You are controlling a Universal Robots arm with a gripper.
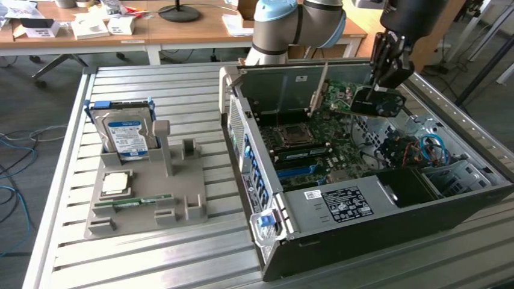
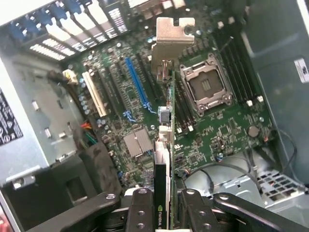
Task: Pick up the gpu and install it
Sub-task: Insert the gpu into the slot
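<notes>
One dark flat gpu card point(image 1: 347, 96) with a round black fan point(image 1: 379, 103) hangs clamped in the partly closed black hand point(image 2: 163, 205) over the green motherboard point(image 2: 217, 130), and likely wants squaring to the long blue slot point(image 2: 136, 83).

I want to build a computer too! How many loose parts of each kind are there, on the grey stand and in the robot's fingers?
hard drive: 1
processor chip: 1
memory stick: 1
gpu, held in the fingers: 1
Total: 4
</notes>
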